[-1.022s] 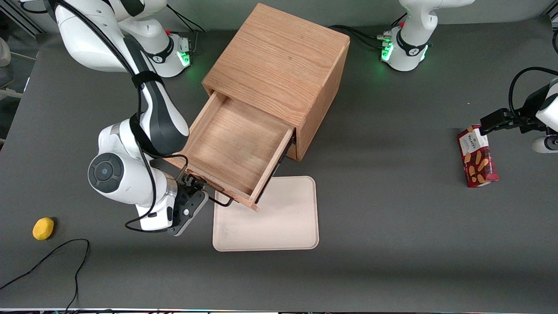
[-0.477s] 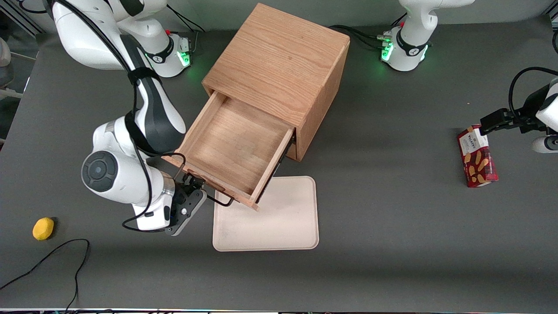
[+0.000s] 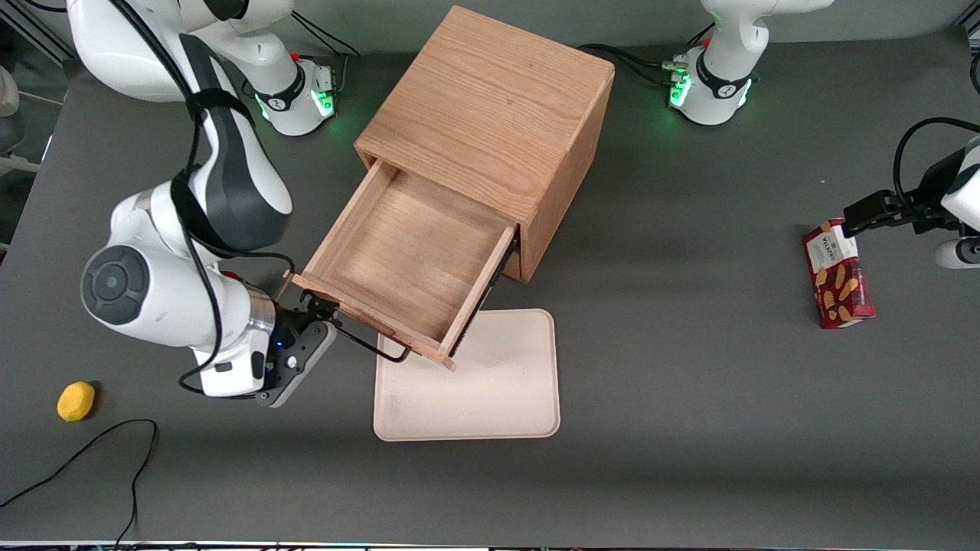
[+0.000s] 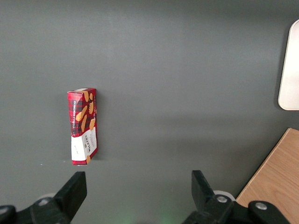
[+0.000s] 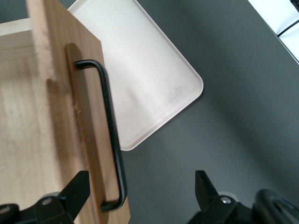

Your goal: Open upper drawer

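**Upper drawer pulled out, gripper off the handle**

The upper drawer (image 3: 409, 264) sits pulled well out of the wooden cabinet (image 3: 490, 115), its inside bare, front edge hanging over the beige tray (image 3: 490, 390). The gripper (image 3: 320, 312) hangs just beside the end of the black bar handle (image 5: 110, 135), fingers spread, pinching nothing. A yellow lemon (image 3: 76, 401) lies toward the working arm's end.

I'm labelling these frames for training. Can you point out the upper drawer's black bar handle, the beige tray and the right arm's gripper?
thin black bar handle (image 5: 111, 135), right wrist view, middle of the bar
flat beige plastic tray (image 3: 498, 390), front view, bare centre of its floor
gripper (image 3: 328, 312), front view, between its open fingertips, beside the handle's end
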Motion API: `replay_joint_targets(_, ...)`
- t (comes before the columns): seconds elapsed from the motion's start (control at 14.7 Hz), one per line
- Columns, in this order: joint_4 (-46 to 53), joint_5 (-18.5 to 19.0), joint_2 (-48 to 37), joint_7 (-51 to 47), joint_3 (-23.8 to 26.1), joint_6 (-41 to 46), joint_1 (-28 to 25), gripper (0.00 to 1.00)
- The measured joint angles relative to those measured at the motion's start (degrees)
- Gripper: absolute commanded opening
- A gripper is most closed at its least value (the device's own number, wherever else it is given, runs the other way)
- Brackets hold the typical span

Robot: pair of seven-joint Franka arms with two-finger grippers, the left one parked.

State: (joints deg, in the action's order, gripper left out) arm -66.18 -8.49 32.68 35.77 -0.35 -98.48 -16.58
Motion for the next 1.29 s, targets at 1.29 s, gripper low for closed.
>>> replay_joint_targets(1.29, -16.1, 3.7, -28.5, -27.6, -4.0, 11.2, 1.6, 1.00)
